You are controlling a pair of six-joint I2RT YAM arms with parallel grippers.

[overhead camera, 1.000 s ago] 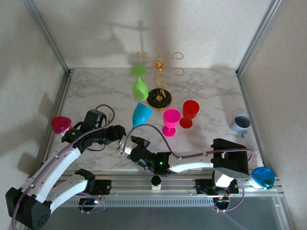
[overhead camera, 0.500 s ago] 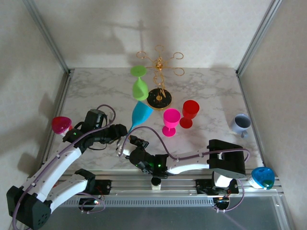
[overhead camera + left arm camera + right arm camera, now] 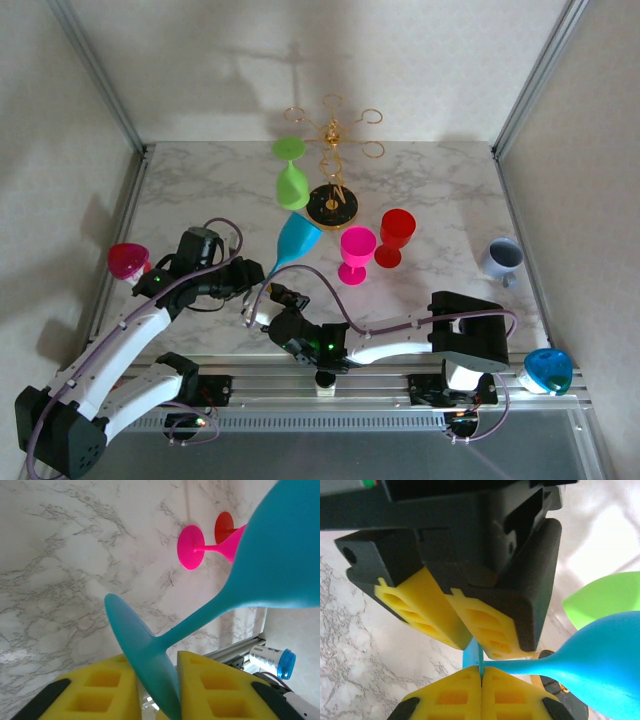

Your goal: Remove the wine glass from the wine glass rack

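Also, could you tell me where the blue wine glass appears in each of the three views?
Top external: blue wine glass, tilted, just left of centre.
Left wrist: bowl upper right, foot bottom centre.
Right wrist: bowl lower right, stem running left.
Shared landmark: marble table.

Pale mug [image 3: 503, 257]; near edge, blue-capped bottle [image 3: 548, 370], perhaps.

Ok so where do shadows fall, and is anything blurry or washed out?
Top view: the gold wire rack throws a cross-shaped shadow on the back wall. Left wrist view: the turquoise plastic wine glass looks soft this close, and glare whitens the marble table. Right wrist view: the lime-green glass is blurred and the upper right corner is blown out.
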